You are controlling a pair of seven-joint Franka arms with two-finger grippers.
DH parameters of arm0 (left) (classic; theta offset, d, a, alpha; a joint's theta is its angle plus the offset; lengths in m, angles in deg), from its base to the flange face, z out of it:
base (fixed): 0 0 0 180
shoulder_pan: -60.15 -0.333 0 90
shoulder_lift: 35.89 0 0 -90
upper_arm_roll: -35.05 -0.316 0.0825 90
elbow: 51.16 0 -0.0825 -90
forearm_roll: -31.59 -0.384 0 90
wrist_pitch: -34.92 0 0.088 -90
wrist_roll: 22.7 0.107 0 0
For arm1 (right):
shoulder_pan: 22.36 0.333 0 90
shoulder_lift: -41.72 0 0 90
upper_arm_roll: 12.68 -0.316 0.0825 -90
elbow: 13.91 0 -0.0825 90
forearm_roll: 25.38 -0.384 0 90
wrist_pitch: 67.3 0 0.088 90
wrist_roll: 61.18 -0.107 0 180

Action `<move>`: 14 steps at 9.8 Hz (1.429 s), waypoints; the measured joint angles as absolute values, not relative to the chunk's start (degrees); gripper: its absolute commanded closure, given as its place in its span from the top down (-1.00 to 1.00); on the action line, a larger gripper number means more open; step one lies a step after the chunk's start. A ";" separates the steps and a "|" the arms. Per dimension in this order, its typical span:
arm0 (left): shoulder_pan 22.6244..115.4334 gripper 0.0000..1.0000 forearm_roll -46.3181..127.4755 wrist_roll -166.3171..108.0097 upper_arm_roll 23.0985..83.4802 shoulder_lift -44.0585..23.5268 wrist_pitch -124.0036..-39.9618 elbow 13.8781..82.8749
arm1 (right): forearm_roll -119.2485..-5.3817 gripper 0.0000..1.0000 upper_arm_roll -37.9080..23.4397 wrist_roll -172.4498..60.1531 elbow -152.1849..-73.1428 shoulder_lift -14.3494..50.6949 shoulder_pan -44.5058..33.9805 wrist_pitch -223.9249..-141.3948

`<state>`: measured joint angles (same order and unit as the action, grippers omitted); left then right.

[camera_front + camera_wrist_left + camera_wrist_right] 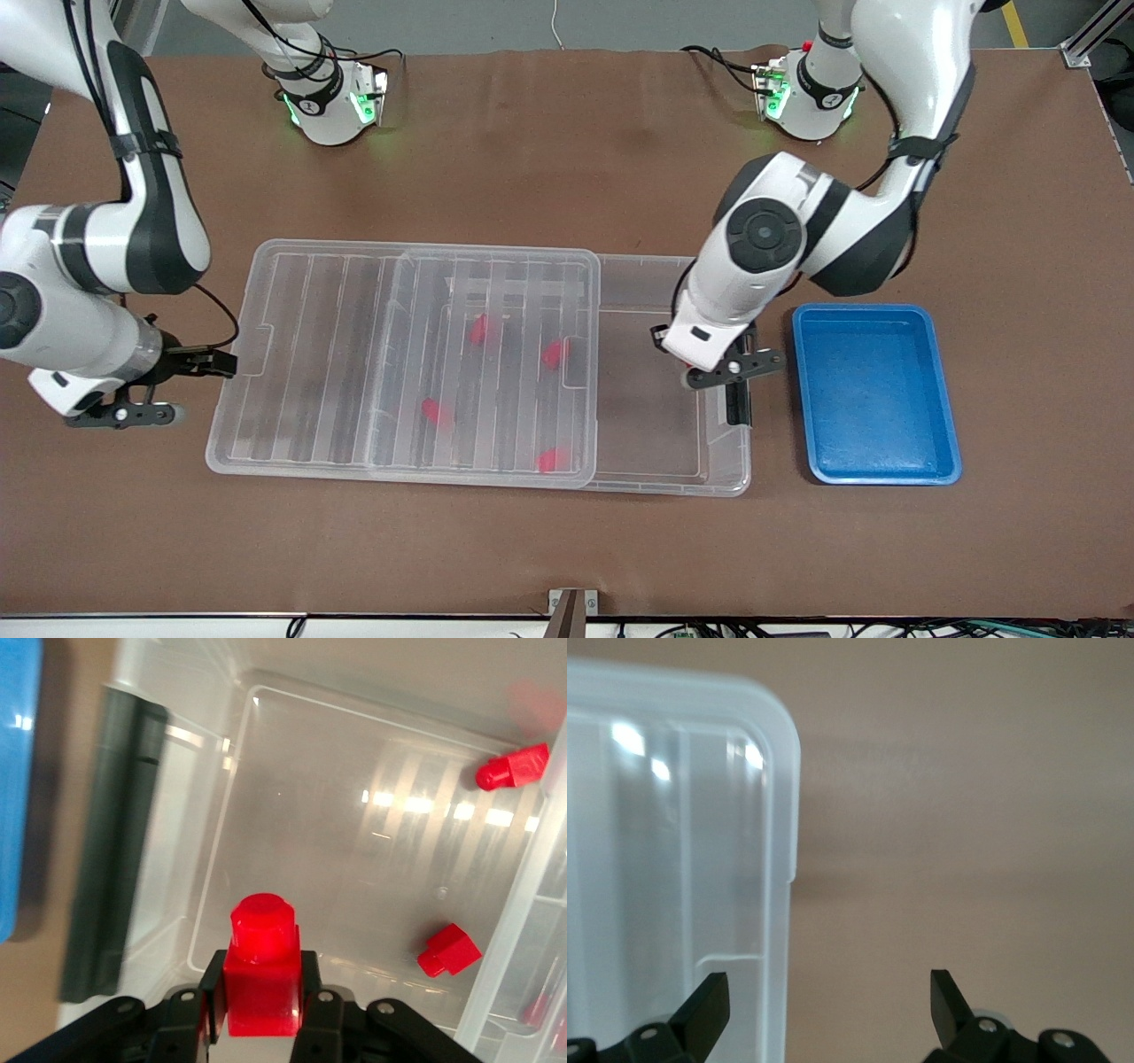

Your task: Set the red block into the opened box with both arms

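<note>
Red block (261,979) clenched in the left hand (259,1010), over the uncovered end of the box (656,266).
The right hand (829,1003) is spread wide, empty, by the slid lid (337,354) at the right arm's end of the table (567,549).

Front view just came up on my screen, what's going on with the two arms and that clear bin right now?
The left claw is shut on a small bright red plastic block and hangs over the uncovered end of the large clear plastic storage box, beside its black latch. The ribbed see-through lid is slid toward the right arm's end, four similar red blocks showing under it. The right claw is open at the lid's edge. The blue tray holds nothing.
</note>
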<state>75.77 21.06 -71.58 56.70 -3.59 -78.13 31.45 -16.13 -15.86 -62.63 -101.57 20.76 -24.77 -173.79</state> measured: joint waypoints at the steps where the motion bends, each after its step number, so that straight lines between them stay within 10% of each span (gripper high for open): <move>1: 76.61 -0.97 19.35 -71.93 56.63 -1.38 -79.88 31.45 | -16.69 1.00 -15.90 -62.68 -96.66 23.47 -24.81 -168.06; 8: 77.09 -0.70 14.03 -65.83 56.57 10.54 -87.27 31.38 | -27.94 1.00 -9.39 -61.51 -96.24 41.09 -27.36 -149.11; 11: 76.65 0.80 14.01 -60.77 56.50 12.52 -89.59 31.35 | -27.95 1.00 -9.23 -61.09 -98.82 40.47 -26.64 -151.51; 14: 76.57 1.00 14.00 -60.48 56.51 12.25 -89.87 30.11 | -26.86 1.00 -11.85 -60.95 -98.79 40.78 -27.00 -151.46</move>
